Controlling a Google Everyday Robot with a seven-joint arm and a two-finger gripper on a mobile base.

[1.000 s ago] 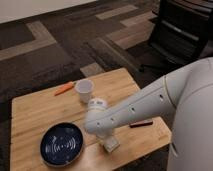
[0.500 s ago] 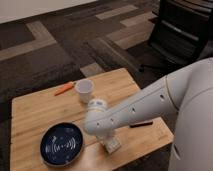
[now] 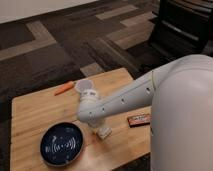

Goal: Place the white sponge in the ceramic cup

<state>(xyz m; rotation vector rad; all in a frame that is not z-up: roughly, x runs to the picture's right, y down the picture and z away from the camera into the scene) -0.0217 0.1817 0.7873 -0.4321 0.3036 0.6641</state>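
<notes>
The white ceramic cup (image 3: 84, 88) stands upright at the far middle of the wooden table (image 3: 35, 115). My white arm reaches in from the right, and its wrist end hangs just in front of the cup. My gripper (image 3: 100, 128) points down under the wrist and is mostly hidden by the arm. A small off-white block, the white sponge (image 3: 105, 133), shows right at the gripper's tip, just above or on the table. It lies to the right of the plate.
A dark-blue patterned plate (image 3: 62, 144) lies at the front left. An orange stick (image 3: 64, 89) lies left of the cup. A dark flat bar with red print (image 3: 139, 120) lies at the right, near the arm. Dark carpet surrounds the table.
The wrist end and the off-white block under it have shifted a little back and to the left, closer to the cup. The cup, plate and bar have not moved.
</notes>
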